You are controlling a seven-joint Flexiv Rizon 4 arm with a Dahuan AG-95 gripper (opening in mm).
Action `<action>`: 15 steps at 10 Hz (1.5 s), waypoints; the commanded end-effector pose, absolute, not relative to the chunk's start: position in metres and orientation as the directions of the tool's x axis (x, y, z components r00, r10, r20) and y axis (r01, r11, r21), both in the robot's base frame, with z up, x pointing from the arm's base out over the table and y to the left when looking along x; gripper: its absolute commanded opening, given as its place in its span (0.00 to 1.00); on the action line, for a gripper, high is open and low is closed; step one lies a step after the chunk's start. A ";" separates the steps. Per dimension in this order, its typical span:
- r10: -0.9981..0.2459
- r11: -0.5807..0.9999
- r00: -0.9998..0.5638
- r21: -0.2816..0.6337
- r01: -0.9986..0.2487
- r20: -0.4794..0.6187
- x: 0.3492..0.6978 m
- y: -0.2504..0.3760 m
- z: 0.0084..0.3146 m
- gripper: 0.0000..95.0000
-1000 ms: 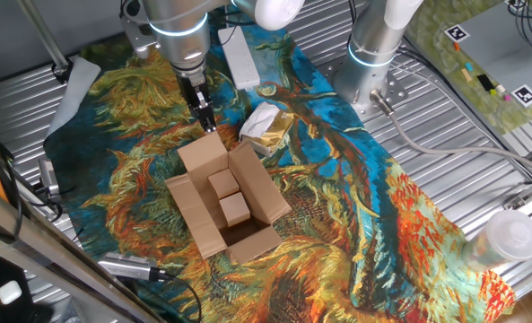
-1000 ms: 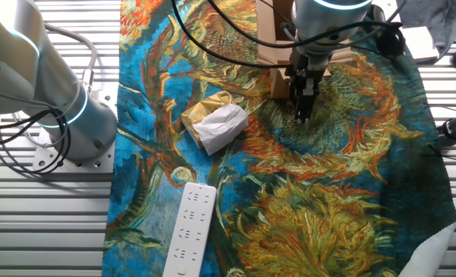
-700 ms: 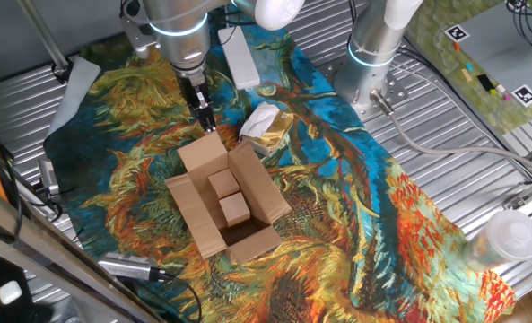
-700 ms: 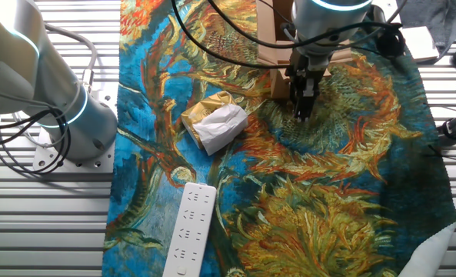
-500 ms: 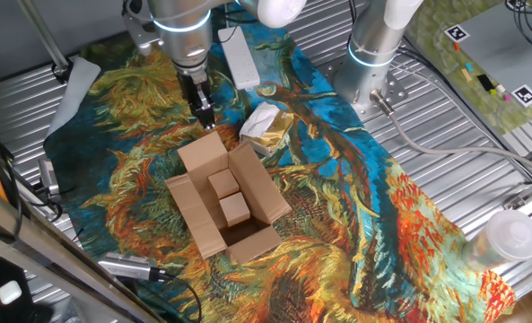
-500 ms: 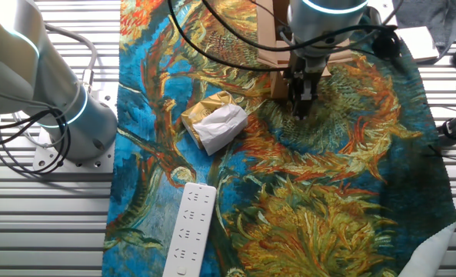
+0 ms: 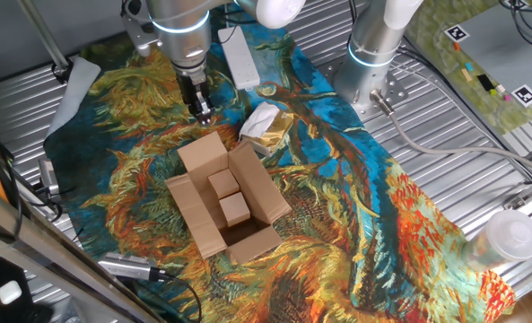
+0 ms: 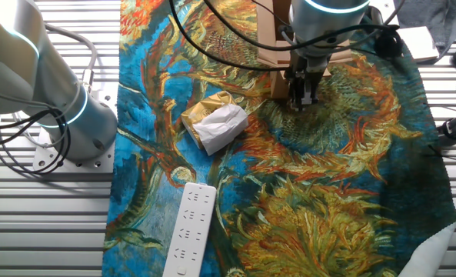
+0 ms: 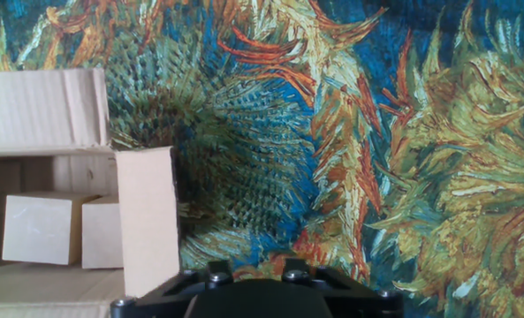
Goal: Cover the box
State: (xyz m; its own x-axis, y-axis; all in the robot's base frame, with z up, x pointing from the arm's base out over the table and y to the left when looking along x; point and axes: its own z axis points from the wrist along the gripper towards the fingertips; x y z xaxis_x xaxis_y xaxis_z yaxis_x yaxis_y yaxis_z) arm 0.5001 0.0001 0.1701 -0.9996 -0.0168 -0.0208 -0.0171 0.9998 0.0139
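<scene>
1. Below the gripper in one fixed view lies the box, open, its four flaps spread outward and none folded over.
2. Its nearest flap points toward the gripper; the fingertips hang just beyond that flap's edge, above the cloth, and do not touch the cardboard as far as this view shows.
3. Inside the box, farther from the gripper than that flap, sit two small blocks, side by side and touching.
4. Gripper state: the two fingers look close together with nothing between them in both fixed views, but the tips are small and dark, so the gap cannot be judged exactly; in the hand view only the black base of the hand shows along the bottom edge and the fingers cannot be seen.
5. From the other fixed view the gripper points down over the cloth, with the box behind it, mostly hidden by the arm.
6. To the gripper's side in that view, near but apart, lies a crumpled white-and-yellow wrapper; in the first fixed view the same wrapper sits beside the box's corner.
7. Farther from the gripper, past the wrapper, a white power strip lies flat on the cloth.
8. Seen from the hand, the box fills the left edge, one flap standing out toward the middle, with the blocks visible beyond it; the rest of that view is cloth.
</scene>
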 end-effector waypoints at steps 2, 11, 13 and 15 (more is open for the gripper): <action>-0.017 1.000 -1.000 0.013 -0.017 -0.021 0.500 0.000 0.170 0.00; -0.039 0.999 -0.999 0.013 -0.039 -0.021 0.500 0.000 0.170 0.00; -0.181 0.983 -0.983 0.016 -0.181 -0.025 0.500 0.000 0.170 0.00; -0.182 0.983 -0.983 0.008 -0.183 -0.023 0.500 0.000 0.170 0.00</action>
